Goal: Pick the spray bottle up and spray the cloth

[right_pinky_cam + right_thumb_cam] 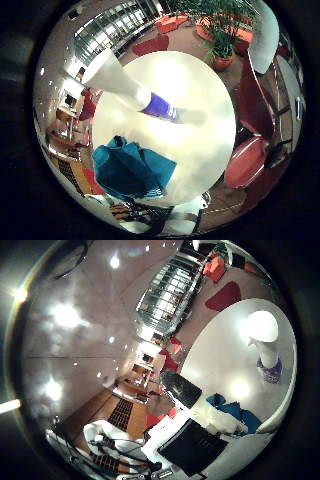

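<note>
while fingers (215, 415) extend, bottle (131, 87) untouched

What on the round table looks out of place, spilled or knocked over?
Nothing stands out. The spray bottle stands upright on the white round table, and no liquid shows around it. The teal cloth lies crumpled near the table's edge, apart from the bottle.
</note>
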Controlling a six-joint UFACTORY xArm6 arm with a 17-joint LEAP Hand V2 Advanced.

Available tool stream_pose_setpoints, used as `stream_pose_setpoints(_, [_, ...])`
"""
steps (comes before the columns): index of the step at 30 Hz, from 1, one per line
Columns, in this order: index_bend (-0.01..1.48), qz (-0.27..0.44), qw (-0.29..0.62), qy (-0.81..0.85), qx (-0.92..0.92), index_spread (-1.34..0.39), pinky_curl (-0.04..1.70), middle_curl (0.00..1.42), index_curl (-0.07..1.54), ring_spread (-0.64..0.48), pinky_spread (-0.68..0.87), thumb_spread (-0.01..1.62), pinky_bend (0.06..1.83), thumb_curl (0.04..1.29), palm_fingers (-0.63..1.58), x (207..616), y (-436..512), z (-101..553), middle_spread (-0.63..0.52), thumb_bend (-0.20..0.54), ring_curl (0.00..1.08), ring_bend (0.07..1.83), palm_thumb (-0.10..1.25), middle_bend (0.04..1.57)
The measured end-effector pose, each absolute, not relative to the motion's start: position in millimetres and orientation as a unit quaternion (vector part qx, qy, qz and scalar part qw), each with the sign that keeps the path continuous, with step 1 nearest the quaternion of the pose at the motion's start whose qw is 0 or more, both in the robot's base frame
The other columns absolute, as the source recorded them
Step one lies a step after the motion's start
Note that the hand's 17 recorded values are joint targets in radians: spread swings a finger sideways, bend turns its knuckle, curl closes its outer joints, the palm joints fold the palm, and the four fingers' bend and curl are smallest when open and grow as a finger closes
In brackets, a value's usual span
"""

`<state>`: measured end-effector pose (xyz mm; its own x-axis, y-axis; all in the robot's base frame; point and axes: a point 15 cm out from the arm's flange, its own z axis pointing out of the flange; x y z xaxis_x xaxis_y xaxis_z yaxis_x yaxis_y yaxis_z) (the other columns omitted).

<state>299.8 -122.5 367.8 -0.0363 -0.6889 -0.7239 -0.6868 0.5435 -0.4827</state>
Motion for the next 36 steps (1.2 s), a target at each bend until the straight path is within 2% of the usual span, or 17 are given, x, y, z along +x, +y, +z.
stream_pose_setpoints(19, [0.16, 0.015, 0.53, 0.753, -0.39, -0.15, 0.23, 0.42, 0.3, 0.16, 0.36, 1.09, 0.59, 0.32, 0.22, 272, -186, 300, 0.05, -0.023, 0.26, 0.65, 0.55, 0.41])
stream_pose_setpoints(36, [0.16, 0.068, 0.55, 0.744, -0.374, -0.13, 0.24, 0.39, 0.3, 0.18, 0.36, 1.09, 0.56, 0.32, 0.14, 271, -190, 244, 0.11, -0.023, 0.25, 0.6, 0.55, 0.34])
